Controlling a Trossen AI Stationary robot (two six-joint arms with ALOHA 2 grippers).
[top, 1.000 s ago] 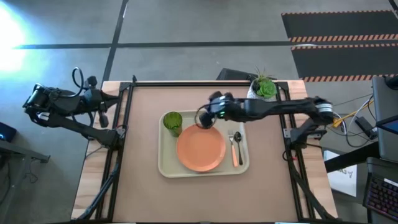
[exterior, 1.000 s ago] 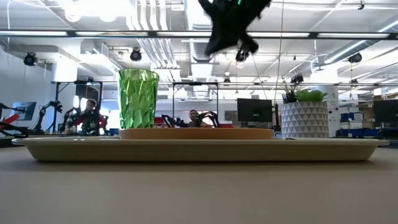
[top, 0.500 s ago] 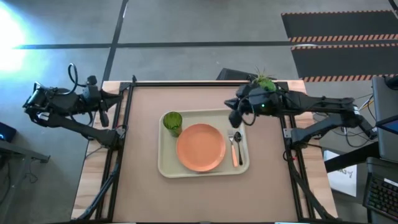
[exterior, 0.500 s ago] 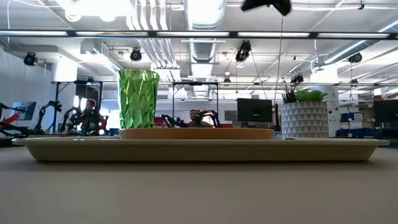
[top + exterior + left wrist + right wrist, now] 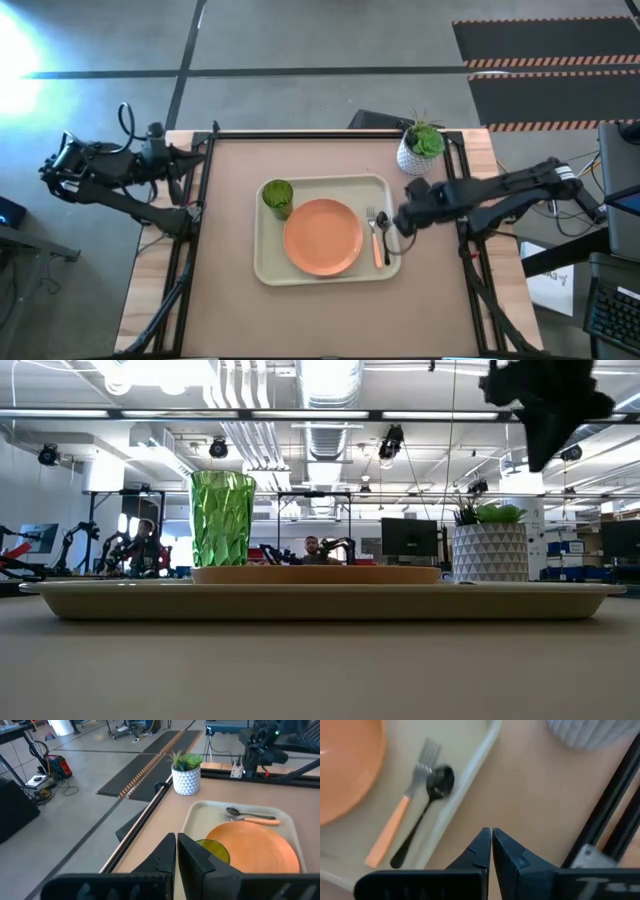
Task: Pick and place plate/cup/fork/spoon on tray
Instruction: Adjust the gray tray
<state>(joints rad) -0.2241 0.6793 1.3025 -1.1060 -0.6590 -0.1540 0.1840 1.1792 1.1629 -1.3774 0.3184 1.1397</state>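
Tray (image 5: 268, 262), pale and rectangular with a raised rim, sits near the middle of the counter (image 5: 230, 310) and carries all four pieces. On it the orange plate (image 5: 322, 237) lies flat in the middle, and the green cup (image 5: 277, 197) stands upright just beside the plate, at the tray's far left corner in the high view. Along the tray's right side the fork (image 5: 375, 240) with its orange handle and the dark spoon (image 5: 384, 236) lie side by side, the spoon nearer the rim, both apart from the plate. The right hand (image 5: 406, 219) hangs in the air over the counter just off the tray's right rim, near the spoon, holding nothing; its wrist view shows the two fingers pressed together. The left hand (image 5: 190, 160) waits at the counter's far left edge, well apart from the tray, and its fingers are likewise closed together and empty. A white pot with a green plant (image 5: 418, 148) stands on the counter near the far right corner, apart from the tray.
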